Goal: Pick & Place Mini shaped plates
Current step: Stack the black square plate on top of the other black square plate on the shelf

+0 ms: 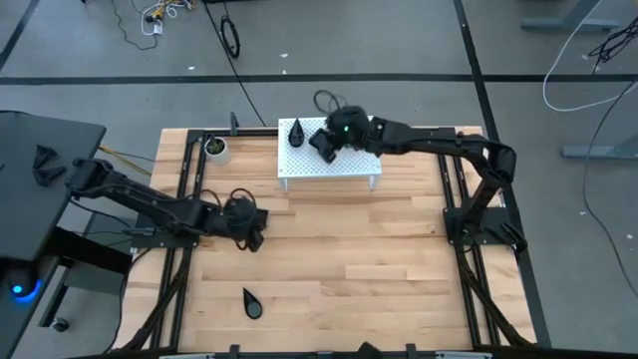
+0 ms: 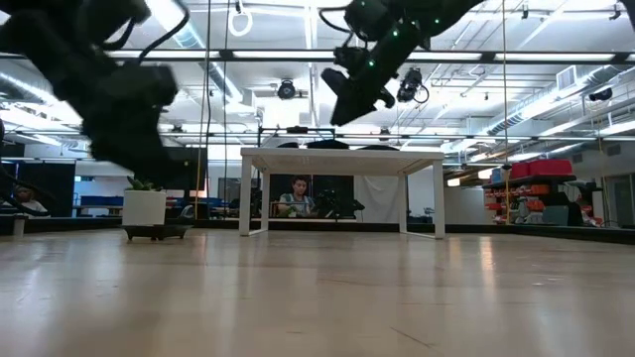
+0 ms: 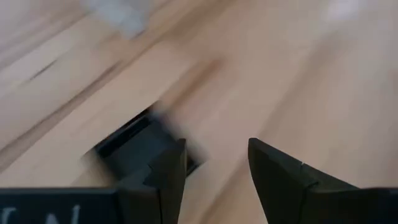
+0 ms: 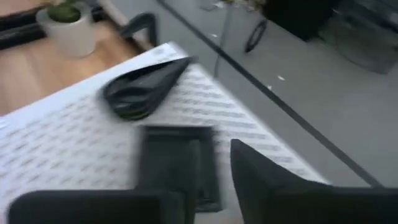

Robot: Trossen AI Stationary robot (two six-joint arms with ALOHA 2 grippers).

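A white perforated stand (image 1: 344,168) sits at the table's far middle. On it lie a black teardrop plate (image 4: 146,87) and a black square plate (image 4: 177,155). My right gripper (image 4: 214,186) hovers open over the stand, with the square plate just ahead of its fingertips. My left gripper (image 3: 217,162) is open low over the table's left middle, bare wood between its fingers. A dark square plate (image 3: 134,146), blurred, lies flat on the wood beside one finger. Another teardrop plate (image 1: 252,302) lies near the table's front edge. My right gripper stands at the near edge (image 4: 186,199) of the square plate, which lies flat on the stand. Whether a finger touches it I cannot tell.
A small white pot with a green plant (image 1: 215,149) stands at the far left of the table, beside the stand. Black frame rails (image 1: 184,189) run along the table's left and right sides. A person (image 2: 300,195) sits in the room beyond the table.
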